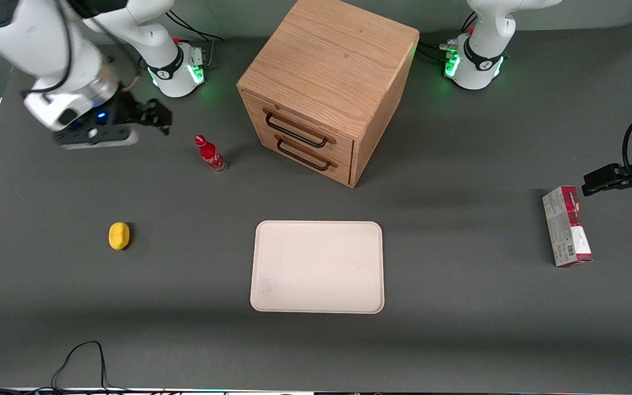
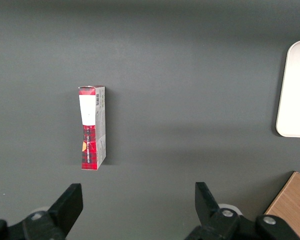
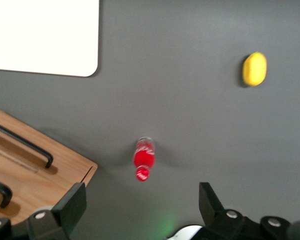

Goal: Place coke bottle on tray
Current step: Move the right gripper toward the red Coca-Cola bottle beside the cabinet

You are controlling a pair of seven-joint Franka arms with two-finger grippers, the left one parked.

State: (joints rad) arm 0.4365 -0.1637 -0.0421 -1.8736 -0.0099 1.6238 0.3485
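The coke bottle [image 1: 210,154] stands upright on the grey table, beside the wooden drawer cabinet, toward the working arm's end. It also shows in the right wrist view [image 3: 143,158], seen from above with its red cap up. The cream-white tray [image 1: 317,267] lies flat, nearer to the front camera than the cabinet; its corner shows in the right wrist view [image 3: 65,45]. My right gripper [image 1: 154,116] hangs open and empty above the table, beside the bottle and apart from it. In the right wrist view the gripper [image 3: 142,207] has its jaws wide apart.
A wooden cabinet [image 1: 324,82] with two drawers and black handles stands at the table's middle. A yellow lemon-like object [image 1: 119,236] lies toward the working arm's end. A red-and-grey carton [image 1: 566,225] lies toward the parked arm's end. A black cable [image 1: 80,362] loops at the front edge.
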